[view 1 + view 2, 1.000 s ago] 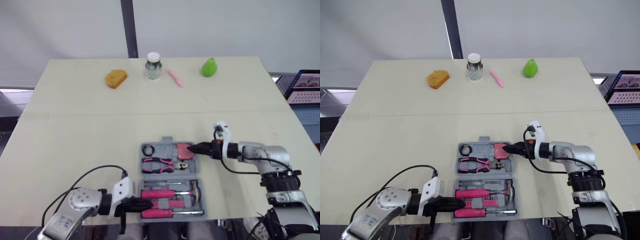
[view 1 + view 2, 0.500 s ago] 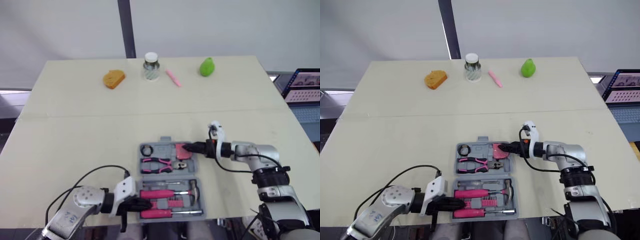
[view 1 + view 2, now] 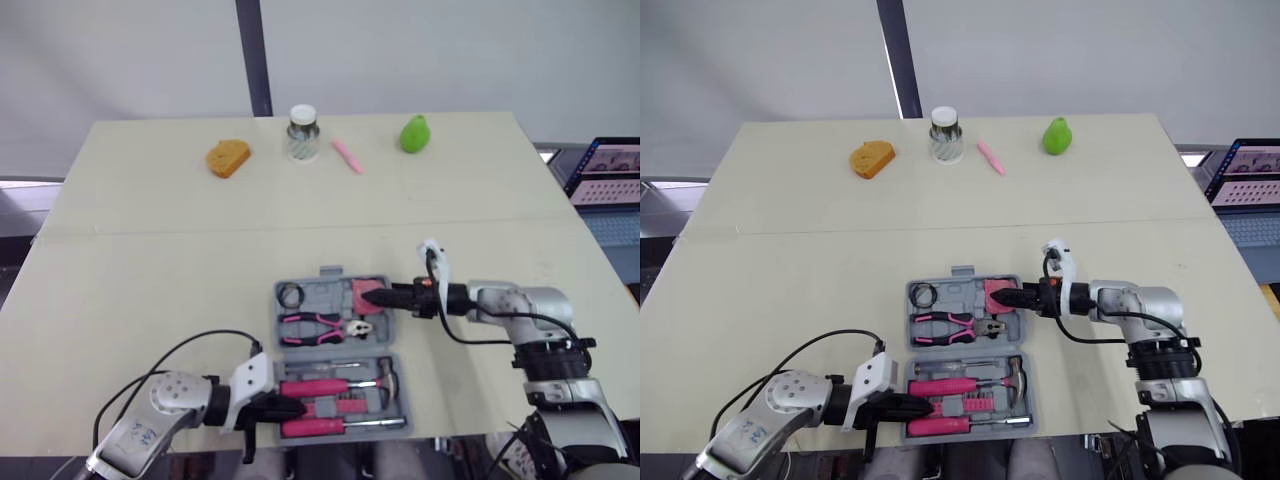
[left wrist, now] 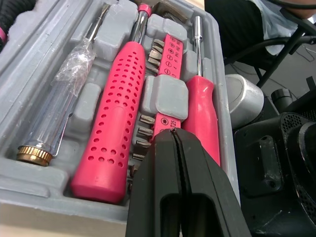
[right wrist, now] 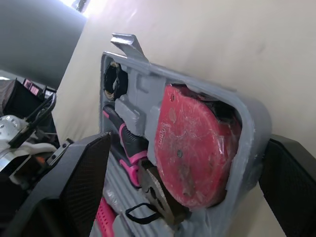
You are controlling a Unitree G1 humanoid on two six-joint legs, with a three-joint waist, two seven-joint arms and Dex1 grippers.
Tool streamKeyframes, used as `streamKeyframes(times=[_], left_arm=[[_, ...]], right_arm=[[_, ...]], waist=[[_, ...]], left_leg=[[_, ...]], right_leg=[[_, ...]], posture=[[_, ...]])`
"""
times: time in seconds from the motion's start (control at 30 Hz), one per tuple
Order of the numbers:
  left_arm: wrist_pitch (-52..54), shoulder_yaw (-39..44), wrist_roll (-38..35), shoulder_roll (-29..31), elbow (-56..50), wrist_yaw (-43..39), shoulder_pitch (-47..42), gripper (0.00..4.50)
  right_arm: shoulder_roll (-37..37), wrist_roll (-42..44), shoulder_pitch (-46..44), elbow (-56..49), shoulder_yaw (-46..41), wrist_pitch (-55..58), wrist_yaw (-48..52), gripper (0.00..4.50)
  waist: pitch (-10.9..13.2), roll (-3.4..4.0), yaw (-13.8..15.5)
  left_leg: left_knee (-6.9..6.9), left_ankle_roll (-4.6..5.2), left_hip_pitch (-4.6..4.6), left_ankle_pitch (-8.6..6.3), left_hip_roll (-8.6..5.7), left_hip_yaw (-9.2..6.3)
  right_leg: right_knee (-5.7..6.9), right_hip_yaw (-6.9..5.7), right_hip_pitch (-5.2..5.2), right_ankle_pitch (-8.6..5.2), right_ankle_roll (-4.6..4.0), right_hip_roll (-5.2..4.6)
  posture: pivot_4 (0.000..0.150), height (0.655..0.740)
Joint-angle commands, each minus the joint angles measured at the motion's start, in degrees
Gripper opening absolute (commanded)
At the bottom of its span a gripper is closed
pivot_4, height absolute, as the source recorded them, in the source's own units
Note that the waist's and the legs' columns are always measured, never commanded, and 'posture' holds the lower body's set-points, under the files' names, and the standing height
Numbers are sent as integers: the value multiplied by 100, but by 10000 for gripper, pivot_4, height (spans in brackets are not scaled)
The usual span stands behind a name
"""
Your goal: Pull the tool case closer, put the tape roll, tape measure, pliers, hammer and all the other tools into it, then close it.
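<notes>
The right gripper (image 3: 372, 296) is spread at the upper right corner of the tool case (image 3: 322, 296). In the right wrist view 1 finger is over the inside of the case and the other is outside its wall. The pink tape measure (image 5: 197, 143) sits between them, and I cannot tell if they touch anything. The left gripper (image 4: 176, 140) is pressed together and pinches nothing. Its tip is at the left edge of the case's lower half, over the pink bit holder (image 4: 167, 57).

Along the upper edge of the table (image 3: 150, 260), well apart from the case, are an orange sponge (image 3: 228, 157), a jar (image 3: 302, 133), a pink pen (image 3: 348, 155) and a green pear-shaped thing (image 3: 414, 132).

The case lies open in the lower centre of the frame, and the long sides of its 2 halves run left to right. The tape roll (image 3: 292, 296), the pliers (image 3: 315, 328) and the tape measure are in the upper half. The hammer (image 3: 335, 385) and a screwdriver (image 3: 340, 428) are in the lower half, handles to the left.

Both forearms lie low and almost level. The right arm enters from the lower right and points left; the left arm enters from the lower left and points right.
</notes>
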Motion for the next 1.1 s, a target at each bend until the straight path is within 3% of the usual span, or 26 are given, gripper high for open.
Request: streamKeyframes(times=[0.03, 0.5, 0.6, 0.73, 0.87, 0.97, 1.1], left_arm=[[37, -47, 187, 9, 99, 137, 43, 630], [451, 365, -81, 79, -535, 427, 225, 630], [1129, 1063, -680, 186, -1378, 630, 528, 630], [2354, 2564, -2117, 543, -2559, 630, 1333, 630], [3023, 4251, -3208, 868, -2761, 193, 2435, 630], [2442, 4970, -2823, 986, -2053, -266, 2811, 630], [1342, 5174, -2146, 985, -848, -653, 2710, 630]], right_arm=[[-172, 426, 188, -717, -120, 179, 231, 45000], [-1146, 1672, 1481, -3512, -616, 837, 49, 45000], [-1735, 1949, 2159, -4284, -983, 822, 185, 45000], [-2627, 1845, 3507, -5048, -1689, 321, 677, 45000], [-3023, 1321, 4790, -5201, -2454, -409, 1080, 45000], [-2770, 862, 5305, -5018, -2802, -1168, 1073, 45000], [-2322, 244, 5693, -4610, -2932, -2184, 982, 45000]], waist=[[0, 0, 3], [1, -1, 17], [3, -5, 40], [5, -9, 63], [9, -21, 79], [8, -22, 147], [6, -18, 215]], left_leg=[[0, 0, 0, 0, 0, 0], [-4, -1, 0, -2, 5, -4], [-4, -1, -4, -4, 7, -9], [-5, 4, -7, -9, 5, -18], [-4, 6, 3, -12, 4, -13], [-4, 4, 16, -12, 1, -7], [-4, -4, 16, -21, 1, -3]], right_leg=[[0, 0, 0, 0, 0, 0], [-12, 3, 3, 0, -1, -11], [-14, 31, 4, 0, -1, -19], [-34, 43, 15, 1, -1, -26], [-55, 49, 26, 1, -1, -10], [-47, 51, 25, 1, -2, 4], [-46, 55, 14, 1, -12, 3]], posture=[[1500, 6950], [1500, 6950], [1500, 6950], [1500, 6950], [1500, 6950], [1500, 6950], [1500, 6950]])
